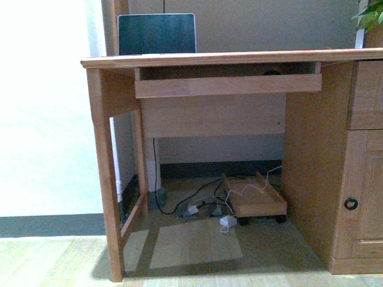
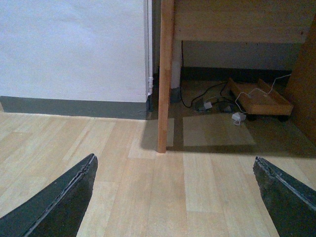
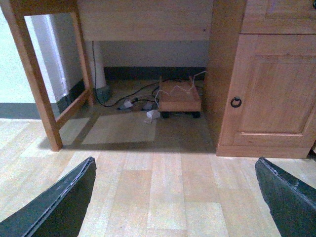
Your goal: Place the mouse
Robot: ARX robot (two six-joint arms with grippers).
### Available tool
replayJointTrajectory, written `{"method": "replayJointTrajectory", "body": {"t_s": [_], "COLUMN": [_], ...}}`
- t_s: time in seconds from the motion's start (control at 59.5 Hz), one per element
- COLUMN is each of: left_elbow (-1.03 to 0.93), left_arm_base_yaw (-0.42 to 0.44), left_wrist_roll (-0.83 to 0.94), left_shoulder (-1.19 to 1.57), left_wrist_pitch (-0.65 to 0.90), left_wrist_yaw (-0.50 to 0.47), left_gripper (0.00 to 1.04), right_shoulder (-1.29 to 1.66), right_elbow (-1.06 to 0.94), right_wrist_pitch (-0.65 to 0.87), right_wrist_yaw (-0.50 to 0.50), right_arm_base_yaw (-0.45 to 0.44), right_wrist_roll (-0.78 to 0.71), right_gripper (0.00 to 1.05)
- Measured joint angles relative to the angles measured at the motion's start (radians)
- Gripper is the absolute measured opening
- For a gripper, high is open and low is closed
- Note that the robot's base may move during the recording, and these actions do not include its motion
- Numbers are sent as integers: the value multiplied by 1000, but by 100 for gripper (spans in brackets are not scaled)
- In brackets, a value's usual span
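Note:
A small dark rounded shape (image 1: 273,72) peeks over the front board of the pull-out tray (image 1: 227,85) under the desk top (image 1: 227,58). It looks like the mouse and is mostly hidden. Neither arm shows in the front view. My left gripper (image 2: 175,197) is open and empty, low over the wooden floor, facing the desk's left leg (image 2: 165,74). My right gripper (image 3: 175,197) is open and empty over the floor, facing the space under the desk. The mouse does not show in either wrist view.
A laptop (image 1: 157,34) stands open at the back left of the desk. A cabinet door with a ring handle (image 3: 236,102) is to the right. A small wheeled wooden board (image 1: 254,197) and cables (image 1: 197,206) lie under the desk. A plant (image 1: 371,15) is at the top right.

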Motion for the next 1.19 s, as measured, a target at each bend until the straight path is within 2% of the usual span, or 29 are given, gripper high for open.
{"method": "replayJointTrajectory", "body": {"t_s": [1.193], "left_elbow": [0], "left_arm_base_yaw": [0], "left_wrist_roll": [0], "left_shoulder": [0], "left_wrist_pitch": [0], "left_wrist_yaw": [0], "left_gripper": [97], "right_shoulder": [0], "right_elbow": [0], "right_wrist_pitch": [0], "right_wrist_yaw": [0], "right_arm_base_yaw": [0], "right_wrist_roll": [0], "right_gripper": [97]}}
